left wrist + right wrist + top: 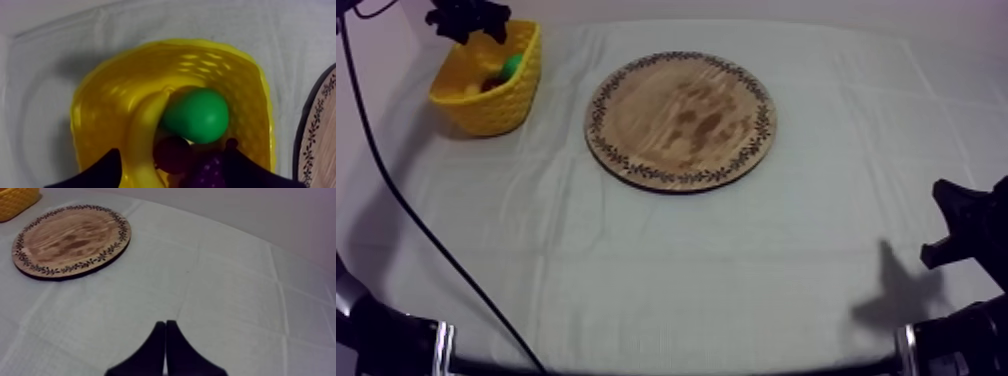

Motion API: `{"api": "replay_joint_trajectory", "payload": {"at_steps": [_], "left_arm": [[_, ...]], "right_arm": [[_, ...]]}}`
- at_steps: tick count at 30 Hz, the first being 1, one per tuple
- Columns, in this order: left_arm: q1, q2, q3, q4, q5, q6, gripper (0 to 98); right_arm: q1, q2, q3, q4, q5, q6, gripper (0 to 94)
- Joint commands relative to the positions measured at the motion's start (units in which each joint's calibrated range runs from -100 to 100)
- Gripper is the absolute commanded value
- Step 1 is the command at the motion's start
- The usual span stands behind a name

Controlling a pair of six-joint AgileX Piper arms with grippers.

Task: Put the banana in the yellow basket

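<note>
- Top view: a yellow basket stands at the far left of the tabletop, on the grey-white cloth. The left gripper hangs over the basket's far rim. A green pear shows inside the basket.
- Top view: the round wooden board with its patterned rim lies flat near the middle of the tabletop. It is to the right of the basket and not touching it. The right gripper sits low at the right side, well apart from the board. Its shadow falls on the cloth beside it.
- Left wrist view: the camera looks down into the basket. The banana lies inside it, curving along the pear's side and touching it. A small red fruit sits against the banana, just under the pear. A purple bunch of grapes is close beside that.
- Left wrist view: the left gripper's two fingers stand wide apart above the fruit, one on each side, with nothing held. The board's rim shows just beside the basket.
- Right wrist view: the right gripper's fingers are pressed together into a narrow wedge over the cloth, gripping nothing. The board lies ahead of them, and a corner of the basket is beyond the board.
</note>
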Motion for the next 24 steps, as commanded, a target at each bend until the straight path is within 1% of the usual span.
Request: {"api": "replay_joint_trajectory", "payload": {"at_steps": [1, 3, 4, 9, 12, 15, 16, 19, 24], "left_arm": [[0.0, -0.6, 0.4, -0.12, -0.6, 0.8, 74.1], [0.0, -1.5, 1.1, -0.39, -1.4, 1.3, 69.2], [0.0, -2.0, 1.5, -0.63, -2.0, 1.6, 65.2], [-0.3, -6.7, 4.4, -1.33, -5.4, 2.6, 40.1], [-1.0, -11.4, 7.3, -1.28, -8.2, 2.7, 28.4], [-1.7, -17.4, 11.0, -1.02, -10.9, 2.2, 13.9], [-1.9, -19.6, 12.3, -0.95, -11.7, 2.0, 10.7], [-2.5, -27.0, 17.2, -0.62, -13.7, 1.5, 5.4], [-2.6, -41.0, 27.4, -0.45, -15.4, 1.0, 2.7]], "right_arm": [[0.0, 0.0, 0.0, 0.0, 0.1, 0.0, 0.3], [0.0, 0.0, 0.0, 0.0, 0.1, 0.0, 0.3], [0.0, 0.0, 0.0, 0.0, 0.1, 0.0, 0.3], [0.0, 0.0, 0.0, 0.0, 0.1, 0.0, 0.3], [0.0, 0.0, 0.0, 0.0, 0.1, 0.0, 0.3], [0.0, 0.0, 0.0, 0.0, 0.1, 0.0, 0.3], [0.0, 0.0, 0.0, 0.0, 0.1, 0.0, 0.3], [0.0, 0.0, 0.0, 0.0, 0.1, 0.0, 0.3], [0.0, 0.0, 0.0, 0.0, 0.1, 0.0, 0.3]]}}
